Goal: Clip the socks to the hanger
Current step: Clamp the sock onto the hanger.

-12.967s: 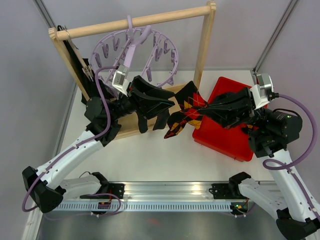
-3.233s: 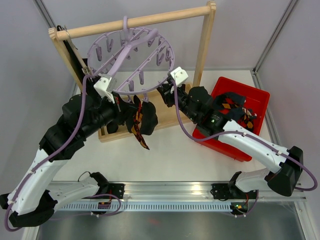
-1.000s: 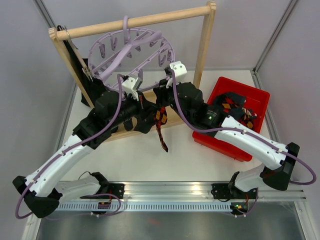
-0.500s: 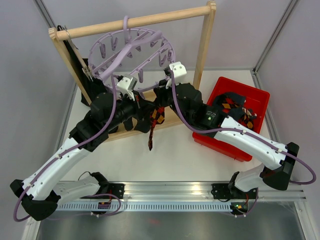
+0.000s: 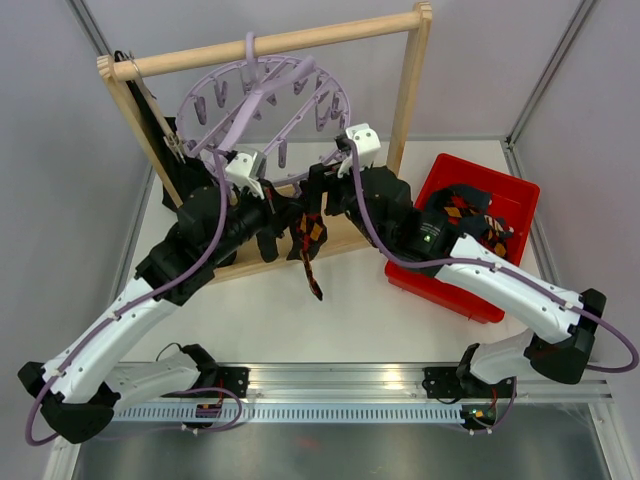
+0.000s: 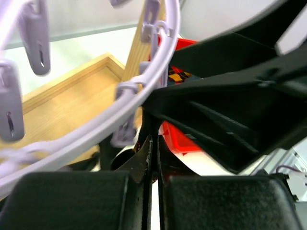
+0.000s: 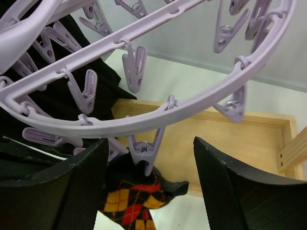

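Black pads all but meeting, my left pincer (image 6: 153,194) nips the dark top edge of the argyle sock (image 5: 310,243), which hangs limp below it over the counter (image 5: 350,300). Just beside it, my right pincer (image 7: 149,148) stands wide open, one finger either side of a lilac clip (image 7: 146,152) whose tip meets the sock's top; whether the clip has bitten, I cannot tell. That clip dangles from the near rim of the round hanger (image 5: 250,108), hooked on the rail of the wooden frame (image 5: 408,90). More socks (image 5: 470,215) lie in the red bin (image 5: 512,205) to the right.
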Tool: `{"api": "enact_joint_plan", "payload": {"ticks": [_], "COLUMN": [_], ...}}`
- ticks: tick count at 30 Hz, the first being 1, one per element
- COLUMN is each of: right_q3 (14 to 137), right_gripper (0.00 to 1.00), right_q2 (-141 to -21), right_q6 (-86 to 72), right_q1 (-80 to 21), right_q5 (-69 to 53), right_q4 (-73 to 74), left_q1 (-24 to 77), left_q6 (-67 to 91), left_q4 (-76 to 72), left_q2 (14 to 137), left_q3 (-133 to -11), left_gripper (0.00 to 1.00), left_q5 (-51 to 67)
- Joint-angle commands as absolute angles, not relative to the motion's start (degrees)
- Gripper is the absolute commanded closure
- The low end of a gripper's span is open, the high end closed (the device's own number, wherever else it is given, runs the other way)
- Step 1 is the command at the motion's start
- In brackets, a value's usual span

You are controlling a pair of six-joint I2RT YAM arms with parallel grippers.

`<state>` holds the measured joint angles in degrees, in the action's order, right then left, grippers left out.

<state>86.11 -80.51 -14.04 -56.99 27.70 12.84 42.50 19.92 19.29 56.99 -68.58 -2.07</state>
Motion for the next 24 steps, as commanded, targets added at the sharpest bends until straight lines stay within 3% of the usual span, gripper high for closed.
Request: {"api": "enact_joint_plan", "payload": {"ticks": [1,16,24], "right_q3": [87.45,78.15,69.54], "right_gripper": [0.23,0.1,0.09], "right_q2": [-76.21,-67.33,-65.39], "right_q6": [-15.82,-18.54,-22.85], "right_q1": [-56.87,-55.9,-39.57], "right_q5": [28.04,51.84,41.95], "right_q4": [14.06,26.1,29.09], "left_q1": [42.63,42.63,42.54], "left_q6": [22.32,25.92,27.07], "left_q4": [18.54,27.15,31.46], "left_q2": [54.76,49.57,47.29], "left_q3": [-68.64,-70.05,-71.02], "left_gripper": [0.98,0.98,0.97], "left_q5": [-6.76,-19.24,-23.73]}}
